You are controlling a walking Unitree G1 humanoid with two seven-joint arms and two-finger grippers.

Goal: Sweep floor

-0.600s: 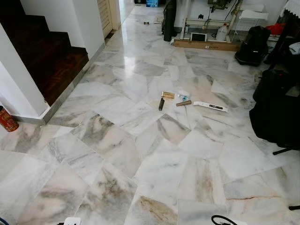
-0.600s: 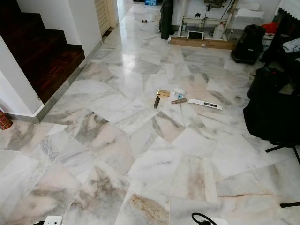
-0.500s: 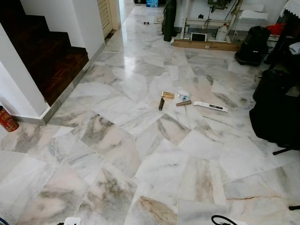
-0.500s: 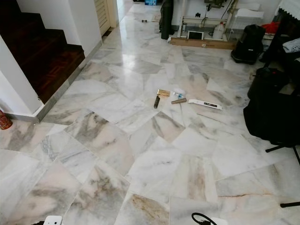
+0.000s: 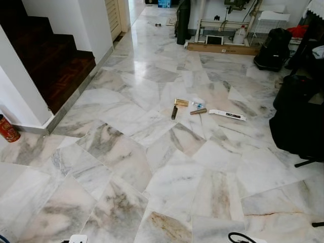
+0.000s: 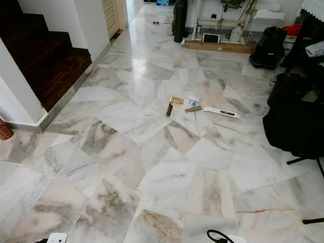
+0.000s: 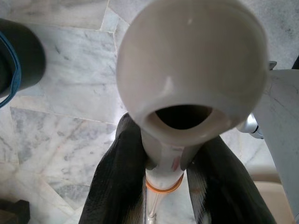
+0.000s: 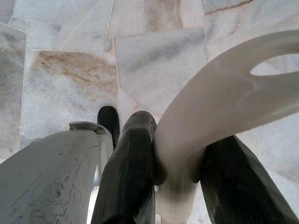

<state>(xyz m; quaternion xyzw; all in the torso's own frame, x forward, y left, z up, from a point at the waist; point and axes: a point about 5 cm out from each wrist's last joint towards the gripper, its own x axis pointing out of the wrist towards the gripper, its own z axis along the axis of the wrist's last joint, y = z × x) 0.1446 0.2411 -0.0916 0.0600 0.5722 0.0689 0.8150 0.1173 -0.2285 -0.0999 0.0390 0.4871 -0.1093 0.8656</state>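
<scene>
step in hand: approach, with both tools already held and no sweeping yet begun. the left gripper (image 7: 168,186) is clamped on a broom handle (image 7: 161,175), a smooth cream plastic shaft with a rounded, hollow end cap and an orange band below the fingers (image 7: 117,186), which are black and textured. the right gripper (image 8: 173,182) is clamped on a dustpan handle (image 8: 219,112), a glossy off-white curved loop with an oval hanging hole. beneath both grippers lies the marble floor (image 5: 167,187), polished irregular slabs, white with grey and tan veining. the litter (image 5: 190,107) lies well ahead of both grippers: a dark cylindrical piece, a gold-toned flat piece, a brown tube, a small clear wrapper and a long white strip, grouped close together. a dark wooden staircase (image 5: 50,66) stands ahead to the left; black bags (image 5: 298,116) stand ahead to the right. next move, as judged: walk forward to the litter, lower the broom head beyond it, set the dustpan edge flat on the slab and draw the pieces in. the shallow joints between slabs may catch the thin strip.
</scene>
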